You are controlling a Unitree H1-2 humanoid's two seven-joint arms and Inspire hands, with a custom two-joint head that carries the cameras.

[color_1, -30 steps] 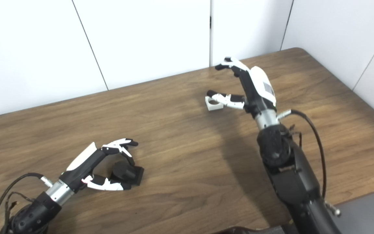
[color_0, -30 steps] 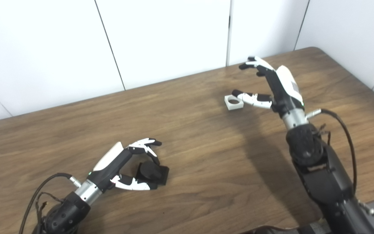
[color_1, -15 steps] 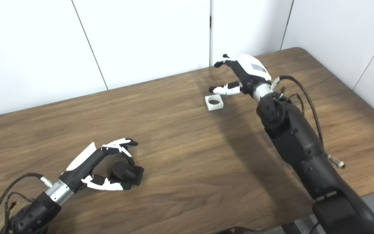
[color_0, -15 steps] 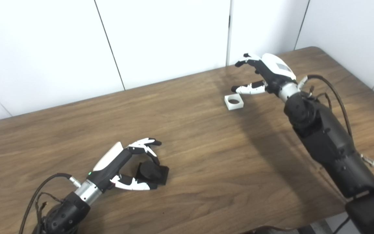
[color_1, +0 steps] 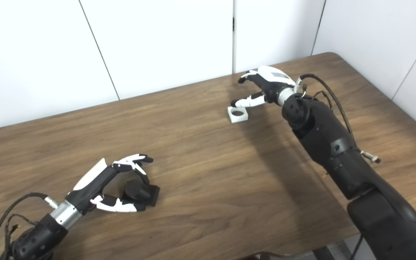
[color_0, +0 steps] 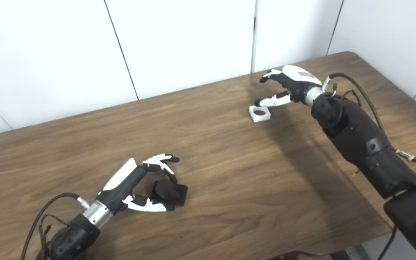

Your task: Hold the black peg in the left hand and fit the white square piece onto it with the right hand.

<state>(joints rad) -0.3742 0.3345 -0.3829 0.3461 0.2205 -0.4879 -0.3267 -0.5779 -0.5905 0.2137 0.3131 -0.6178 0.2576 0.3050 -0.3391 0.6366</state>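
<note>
The black peg [color_0: 170, 193], a round stub on a square base, lies on the wooden table [color_0: 229, 173] at the front left. My left hand [color_0: 139, 180] cups around it, fingers arched over it and thumb beside its base, not closed on it. The white square piece [color_0: 259, 113] with a round hole lies flat at the back, right of centre. My right hand [color_0: 287, 85] hovers just right of and above it, palm down and fingers apart, thumb tip close to the piece's back edge. It holds nothing.
White wall panels [color_0: 179, 43] stand right behind the table's back edge. The table's rounded right corner [color_0: 352, 54] is behind the right hand. My right forearm [color_0: 359, 141] stretches across the right side of the table.
My right hand has turned palm down and dropped lower beside the white piece, and its forearm now reaches in flatter from the right. The left hand, peg and piece have not moved.
</note>
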